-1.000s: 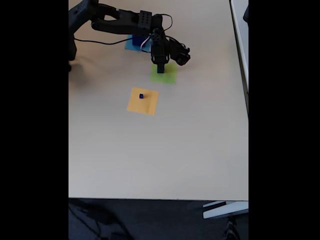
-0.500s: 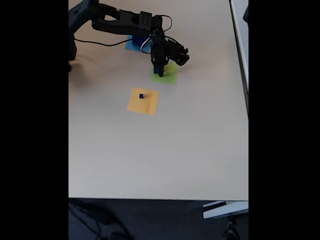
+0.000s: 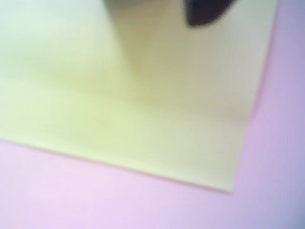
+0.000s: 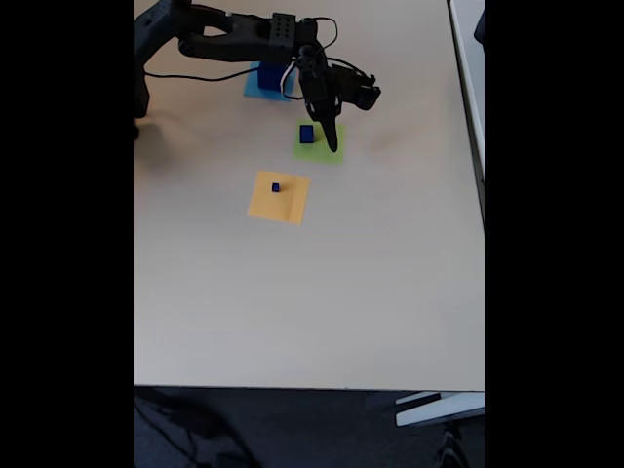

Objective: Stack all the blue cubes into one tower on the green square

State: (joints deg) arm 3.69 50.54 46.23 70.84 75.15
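Note:
A mid-sized blue cube stands free on the green square. My gripper hangs just right of it, pointing down at the square, open and holding nothing. The largest blue cube sits on a light-blue square behind, partly covered by the arm. A tiny blue cube rests on an orange-yellow square. In the wrist view the green square lies close below, blurred, with one dark fingertip at the top edge.
The arm's base and cable are at the table's back left. The beige table stretches toward the front edge. A white edge runs along the right side.
The gripper, earlier shut on the mid-sized cube over the green square, has let it go and swung right and up. The cube now stands alone on the square.

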